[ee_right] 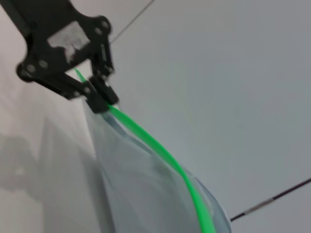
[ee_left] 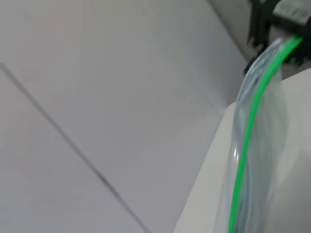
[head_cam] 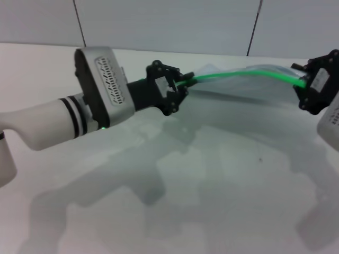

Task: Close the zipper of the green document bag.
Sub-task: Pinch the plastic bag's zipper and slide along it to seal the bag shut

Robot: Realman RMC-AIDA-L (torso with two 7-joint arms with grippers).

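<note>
Translucent bluish-grey green document bag point(head_cam: 249, 84) hangs above the white table point(head_cam: 212, 174), its bright green zipper point(head_cam: 238, 73) uppermost. My left gripper point(head_cam: 183, 84) pinches one zipper end, my right gripper point(head_cam: 306, 82) the other. Slider not visible; closure progress unclear.

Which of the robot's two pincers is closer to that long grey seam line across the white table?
Left. The left pincer grips one end of the bright green zipper near the dark seam line; the right pincer grips the other end, far off.
</note>
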